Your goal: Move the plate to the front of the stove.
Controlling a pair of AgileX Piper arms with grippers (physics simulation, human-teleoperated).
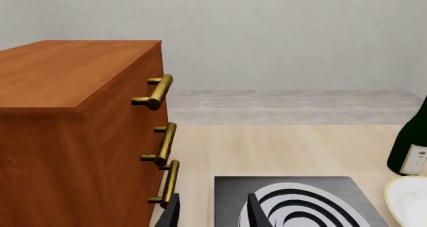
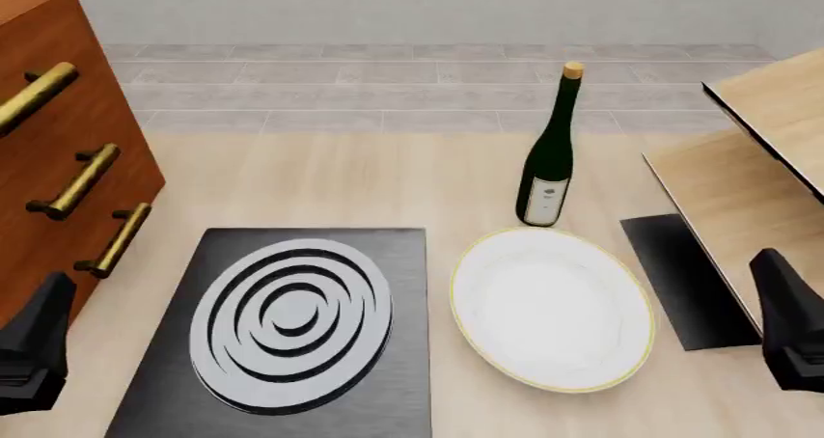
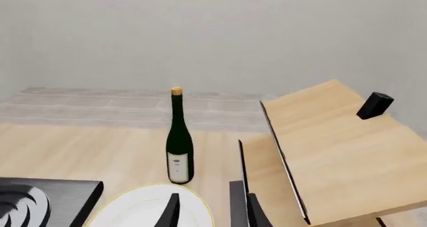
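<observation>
Plate (image 2: 551,308): round, shallow, white with thin gold rim. Lies flat on the table just beside the stove's right edge, apart from it by a narrow strip of tabletop. Being round, it offers no long axis to align with.

Stove (image 2: 289,332): dark square slab, one burner of concentric silver rings. Landmark for all entries.

Wine bottle (image 2: 550,149): dark green, upright, labelled, beyond the plate on the far side from the arms, near its rim.

Wooden drawer cabinet (image 2: 52,120): brass handles, left of the stove.

Black mat (image 2: 682,279): right of the plate, partly under a tilted wooden board (image 2: 754,158).

Right gripper (image 3: 210,209): fingers parted, nothing between them; the plate lies ahead and below, slightly toward the stove.

Left gripper (image 1: 213,212): fingers likewise spread and empty, off the stove, to its near left.

Judgement: the right arm is the nearer; its approach would run to the plate's near-right rim.
</observation>
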